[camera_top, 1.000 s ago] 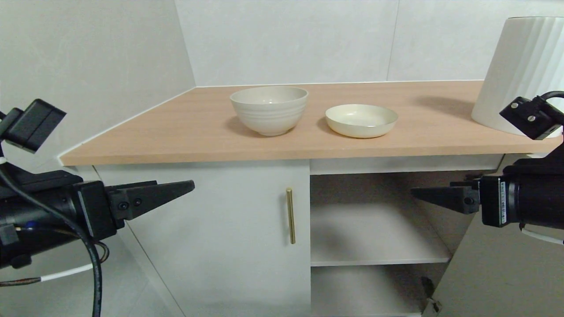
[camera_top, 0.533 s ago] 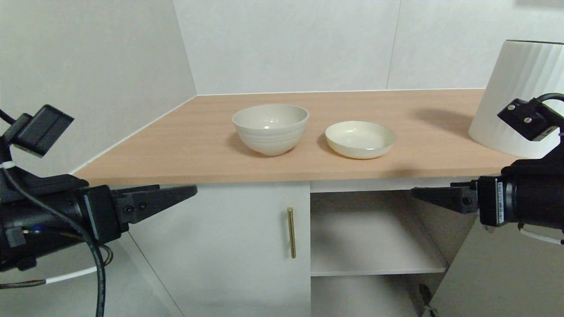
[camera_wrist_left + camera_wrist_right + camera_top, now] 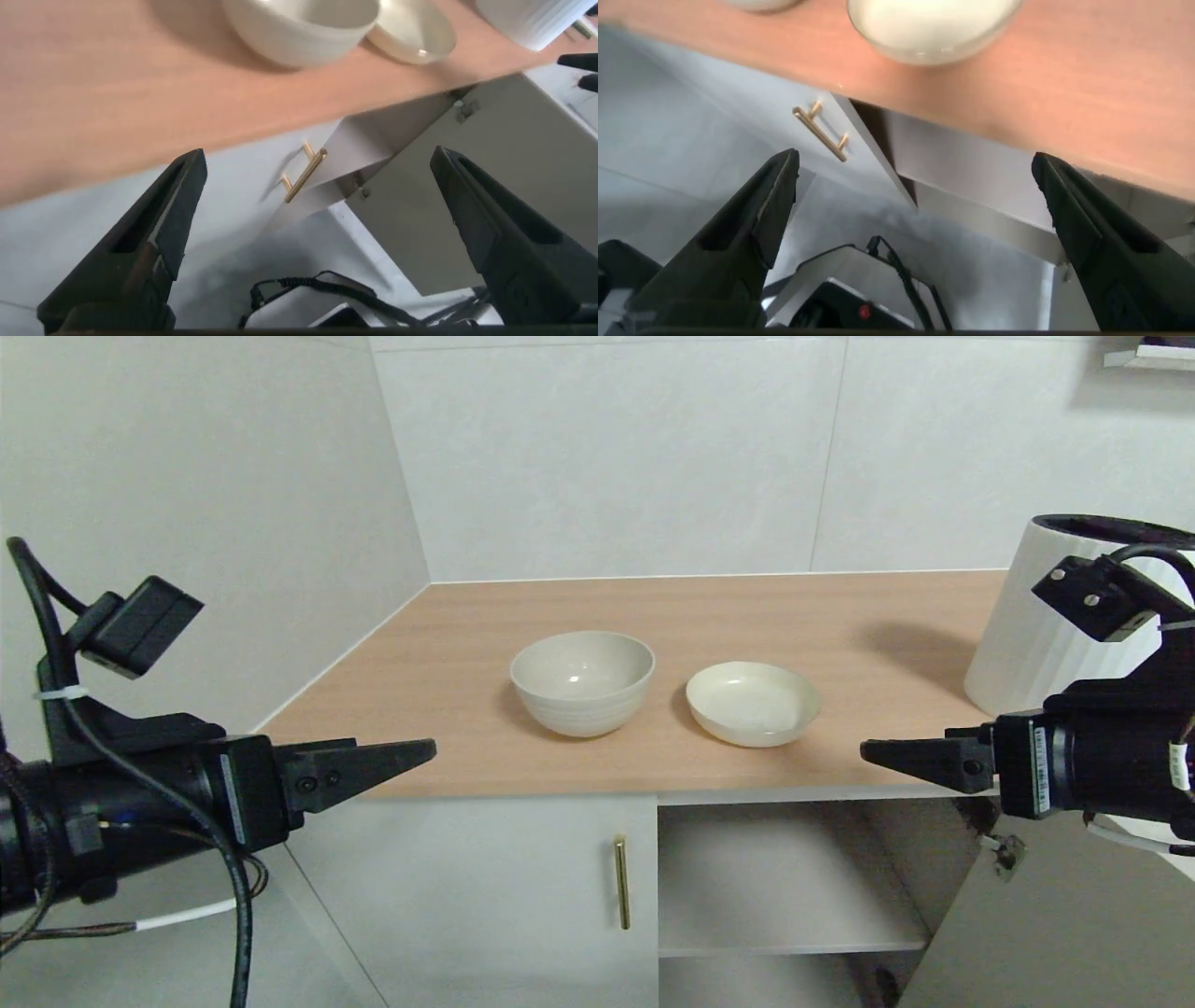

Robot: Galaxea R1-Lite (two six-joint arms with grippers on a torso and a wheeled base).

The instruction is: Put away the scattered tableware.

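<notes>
So the whole view has shifted since a second ago. That's the camera going up, not the dishes moving. You now look down onto more of the tabletop (image 3: 709, 607), and its near edge sits lower in the picture. Both arms came up with it: the tools were down in front of the cabinet, and now they hang about level with the near edge.

The left tool (image 3: 411, 749) is off the near left corner. The right tool (image 3: 873, 751) is off the near right side, just short of the dish. Both have their fingers spread wide and hold nothing.

For room to move, the bowl (image 3: 583, 681) and the shallow dish (image 3: 752, 702) sit side by side mid-tabletop, bowl on the left. There's a small gap between them and they don't touch. Both are set back a bit from the near edge. There's bare wood left of the bowl up to the side wall, behind both to the far wall, and right of the dish up to the tall white ribbed container (image 3: 1018, 635).

Bowl and dish are upright, mouths up. Can't see inside the container from here. Below, the left cabinet door with the brass handle (image 3: 621, 882) is closed. The right compartment is open, showing a shelf (image 3: 784, 905).
</notes>
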